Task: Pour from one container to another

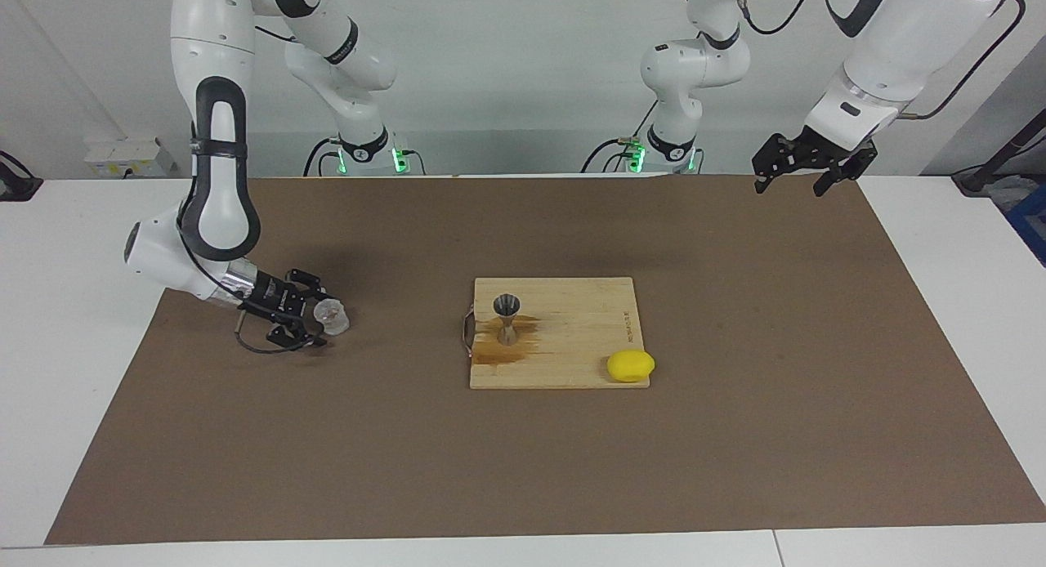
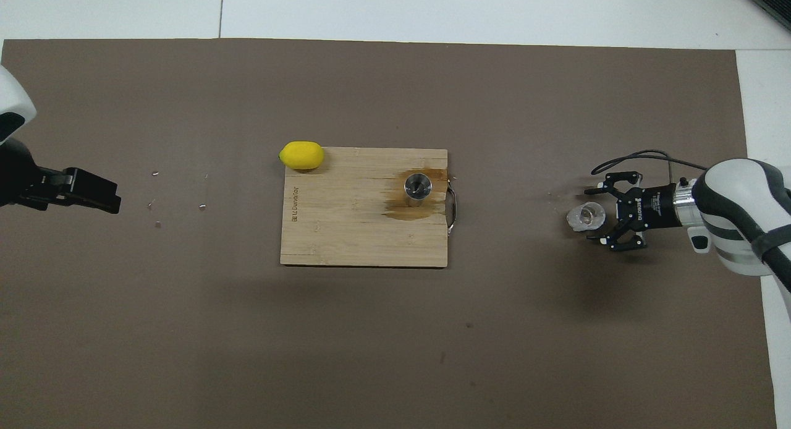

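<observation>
**Ana:** Facing view first: the right end effector sits low over the brown mat at the right arm's end of the bench, its fingers spread apart. The glass cup stands on the mat right at the fingertips, between them or just off them; I can't tell whether anything touches it.

**Ben:** Overhead agrees: right end effector with fingers splayed, glass cup just at their tips, upright, mouth up.

**Ana:** Moving outward, the steel jigger stands upright on the wooden board mid-bench, well apart from the cup, at the board's edge toward the right arm. A brown wet patch spreads on the wood around its foot.

**Ben:** A yellow lemon sits at the board's corner farther from the robots, toward the left arm's end.

**Ana:** And the left end effector hangs high over the mat's edge, fingers apart, holding nothing, waiting.
</observation>
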`<state>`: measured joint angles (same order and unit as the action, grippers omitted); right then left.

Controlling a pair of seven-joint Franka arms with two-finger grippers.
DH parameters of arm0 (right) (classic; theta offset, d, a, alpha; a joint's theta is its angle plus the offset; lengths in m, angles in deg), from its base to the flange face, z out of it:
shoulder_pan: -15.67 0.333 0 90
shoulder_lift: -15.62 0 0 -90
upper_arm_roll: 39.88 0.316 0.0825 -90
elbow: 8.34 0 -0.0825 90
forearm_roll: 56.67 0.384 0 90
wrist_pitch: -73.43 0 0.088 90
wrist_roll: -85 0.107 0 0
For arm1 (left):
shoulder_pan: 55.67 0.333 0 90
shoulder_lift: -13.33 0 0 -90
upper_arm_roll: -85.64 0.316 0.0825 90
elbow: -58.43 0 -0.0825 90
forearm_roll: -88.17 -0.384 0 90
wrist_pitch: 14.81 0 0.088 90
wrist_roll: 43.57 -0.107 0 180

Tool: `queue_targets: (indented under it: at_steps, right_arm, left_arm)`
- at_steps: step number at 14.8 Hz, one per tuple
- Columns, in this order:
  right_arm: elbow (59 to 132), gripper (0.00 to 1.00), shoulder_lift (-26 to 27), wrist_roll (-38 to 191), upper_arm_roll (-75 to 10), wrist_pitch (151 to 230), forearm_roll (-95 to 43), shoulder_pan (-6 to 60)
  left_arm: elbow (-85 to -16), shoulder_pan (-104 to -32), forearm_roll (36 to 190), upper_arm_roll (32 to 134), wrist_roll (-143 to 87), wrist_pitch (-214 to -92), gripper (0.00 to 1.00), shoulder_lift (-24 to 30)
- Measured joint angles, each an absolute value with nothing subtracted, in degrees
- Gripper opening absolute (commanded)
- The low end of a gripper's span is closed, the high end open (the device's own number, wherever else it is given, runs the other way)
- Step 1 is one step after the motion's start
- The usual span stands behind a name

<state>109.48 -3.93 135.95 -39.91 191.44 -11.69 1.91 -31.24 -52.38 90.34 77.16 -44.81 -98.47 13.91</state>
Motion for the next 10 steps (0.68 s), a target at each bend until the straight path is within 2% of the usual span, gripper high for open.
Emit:
queue_targets:
  at_steps: [4, 10]
  right_arm:
    - [109.43, 0.99, -3.49, 129.49, -40.34, 191.63, -12.96, 0.52]
    - [109.19, 0.99, 2.94, 119.94, -39.79, 191.28, -33.53, 1.29]
  left_arm:
    - [-31.24, -52.38, 90.34, 77.16, -44.81, -98.47, 1.00, 13.91]
    - [-31.24, -52.38, 90.34, 77.16, -44.81, -98.47, 1.00, 13.91]
